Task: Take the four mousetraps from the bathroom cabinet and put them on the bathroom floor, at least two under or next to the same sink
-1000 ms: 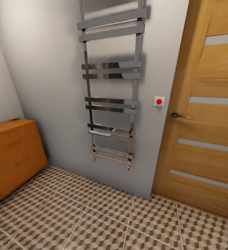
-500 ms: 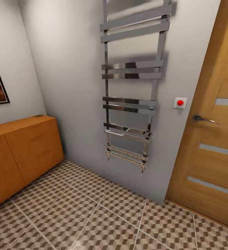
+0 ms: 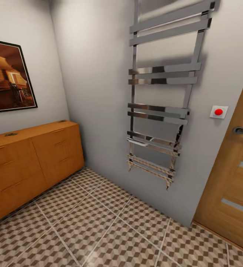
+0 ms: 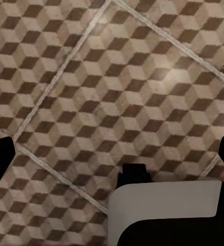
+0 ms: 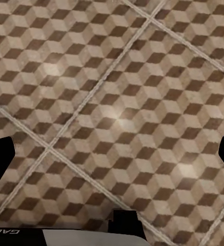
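Left gripper (image 4: pixel 112 154) and right gripper (image 5: pixel 112 156) hang wide open and empty above the patterned bathroom floor (image 3: pixel 110 226). The cabinet (image 3: pixel 32 159) stands against the left wall beneath a framed picture (image 3: pixel 8 76).

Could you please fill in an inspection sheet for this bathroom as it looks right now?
Surface: floor of cube-pattern tiles, pale grout.
Job's things: cabinet against the left wall, drawers shut; small dark items on its top, too small to identify.
Clutter: nothing seen.
Tools: left tool and right tool over floor tiles, fingertips wide apart, holding nothing.
Cables: nothing seen.
Surroundings: chrome towel rail, red button, wooden door, framed picture.
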Motion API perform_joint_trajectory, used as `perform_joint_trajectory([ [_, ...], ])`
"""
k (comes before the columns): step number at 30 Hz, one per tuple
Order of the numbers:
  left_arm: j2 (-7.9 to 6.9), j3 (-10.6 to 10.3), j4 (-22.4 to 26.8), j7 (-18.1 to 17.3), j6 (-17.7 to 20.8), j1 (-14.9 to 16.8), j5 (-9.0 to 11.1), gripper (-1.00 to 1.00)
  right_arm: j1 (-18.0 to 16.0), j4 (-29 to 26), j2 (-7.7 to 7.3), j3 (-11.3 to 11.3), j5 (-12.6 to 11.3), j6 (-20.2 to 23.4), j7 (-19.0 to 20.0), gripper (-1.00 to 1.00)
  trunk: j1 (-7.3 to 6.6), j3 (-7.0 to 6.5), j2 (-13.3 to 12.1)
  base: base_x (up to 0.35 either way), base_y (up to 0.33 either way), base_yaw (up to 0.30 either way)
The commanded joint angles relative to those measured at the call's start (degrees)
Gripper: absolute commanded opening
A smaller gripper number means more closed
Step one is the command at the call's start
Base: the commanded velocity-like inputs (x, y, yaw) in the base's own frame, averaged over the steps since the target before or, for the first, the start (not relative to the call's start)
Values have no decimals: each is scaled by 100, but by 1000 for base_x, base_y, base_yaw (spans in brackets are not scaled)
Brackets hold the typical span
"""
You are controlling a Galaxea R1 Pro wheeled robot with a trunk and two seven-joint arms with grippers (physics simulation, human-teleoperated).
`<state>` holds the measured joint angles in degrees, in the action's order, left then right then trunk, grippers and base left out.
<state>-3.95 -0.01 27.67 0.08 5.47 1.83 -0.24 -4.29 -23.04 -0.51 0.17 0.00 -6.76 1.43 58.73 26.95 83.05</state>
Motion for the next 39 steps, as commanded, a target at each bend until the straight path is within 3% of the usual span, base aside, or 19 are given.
perform_joint_trajectory([
  [1, 0, 0, 12, 1, 33, 2, -2, 100, -2, 2, -2, 1, 0, -18, 15, 100, 0, 6, 3, 0, 0, 286],
  [18, -109, 9, 33, 1, 33, 2, 7, 100, -2, 2, -2, -25, -13, -18, 15, 100, 0, 6, 3, 0, 0, 286],
  [39, -123, 9, 28, 3, 32, 0, 6, 100, -2, 2, 6, -8, -9, -18, 15, 100, 0, 6, 3, 0, -2, 286],
])
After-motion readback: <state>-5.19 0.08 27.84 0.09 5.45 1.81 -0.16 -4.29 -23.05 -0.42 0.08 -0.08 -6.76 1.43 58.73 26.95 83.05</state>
